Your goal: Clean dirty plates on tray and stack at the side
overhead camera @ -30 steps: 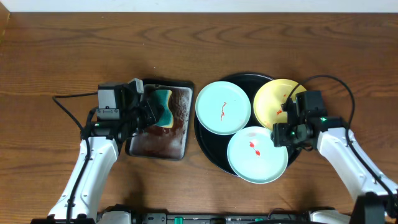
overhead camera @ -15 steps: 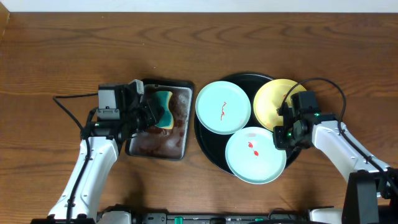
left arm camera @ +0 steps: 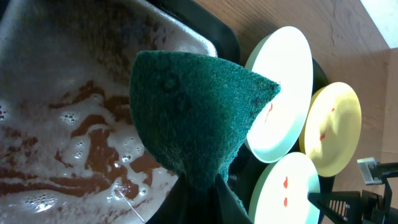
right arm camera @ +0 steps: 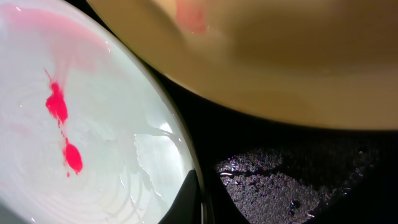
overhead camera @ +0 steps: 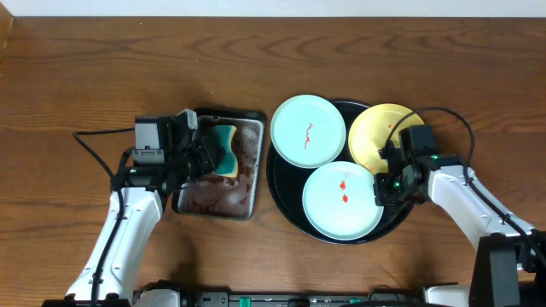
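Three plates lie on the round black tray (overhead camera: 286, 194): a mint one (overhead camera: 309, 130) at the back left, overlapping the rim, a yellow one (overhead camera: 381, 136) at the back right, and a mint one (overhead camera: 341, 201) in front with two red spots. My right gripper (overhead camera: 381, 186) is shut on the right rim of the front mint plate (right arm camera: 74, 124), one finger on top (right arm camera: 186, 199) and one beneath. The yellow plate (right arm camera: 280, 56) lies behind it, blurred. My left gripper (left arm camera: 199, 202) is shut on a green sponge (left arm camera: 193, 118) above the small metal tray (left arm camera: 56, 124).
The rectangular metal tray (overhead camera: 217, 198) holds reddish, foamy liquid and sits just left of the black tray. Bare wood tabletop (overhead camera: 102, 77) stretches behind and to the far left and right. A black cable (overhead camera: 452, 115) loops behind my right arm.
My right gripper has shut on the front mint plate's rim and pushed it left and back onto the tray. The back-left mint plate shifted slightly away. The left arm has not moved.
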You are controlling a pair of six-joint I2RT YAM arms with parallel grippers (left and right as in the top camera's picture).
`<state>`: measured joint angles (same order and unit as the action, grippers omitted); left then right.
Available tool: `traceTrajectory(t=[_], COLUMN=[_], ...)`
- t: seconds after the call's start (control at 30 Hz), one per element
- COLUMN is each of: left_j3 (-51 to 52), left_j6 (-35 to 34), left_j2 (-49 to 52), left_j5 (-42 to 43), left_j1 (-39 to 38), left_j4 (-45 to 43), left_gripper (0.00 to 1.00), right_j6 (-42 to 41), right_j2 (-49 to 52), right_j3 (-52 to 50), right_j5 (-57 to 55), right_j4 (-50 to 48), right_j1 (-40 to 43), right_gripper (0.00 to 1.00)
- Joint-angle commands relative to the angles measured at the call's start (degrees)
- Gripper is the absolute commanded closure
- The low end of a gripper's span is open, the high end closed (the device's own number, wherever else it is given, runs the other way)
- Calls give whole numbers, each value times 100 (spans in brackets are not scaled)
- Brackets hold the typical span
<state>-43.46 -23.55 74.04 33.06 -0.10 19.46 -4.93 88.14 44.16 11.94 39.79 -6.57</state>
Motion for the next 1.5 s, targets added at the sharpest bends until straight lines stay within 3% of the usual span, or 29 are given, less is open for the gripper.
traceTrajectory(t=[0.0,0.7,0.83,0.97,1.07,1.3,1.47], left_j3=[-15,-15,-17,-17,-17,24,116], left_j6=[118,264,931,1043,1043,1126,1261], left_j2=[-31,-31,-35,-105,-129,-105,-85], left_j5=[79,105,382,382,374,326,-623], left_j1=[26,24,24,24,24,11,-269], left_j4=[-2,-74,-544,-1641,-1934,-1222,-616], left_gripper=[93,93,93,93,93,93,93], right_j6=[-17,-15,-15,-15,-15,-15,-15], right_j2=[13,13,13,13,13,13,13], right_j3=[105,105,105,105,105,105,105], right_j5=[-90,57,57,57,57,57,55], right_j4=[-9,-37,-35,-33,-35,-44,-44], right_j1=[-28,-28,-28,-28,-28,-28,-28], right_gripper=[99,99,99,99,99,99,99])
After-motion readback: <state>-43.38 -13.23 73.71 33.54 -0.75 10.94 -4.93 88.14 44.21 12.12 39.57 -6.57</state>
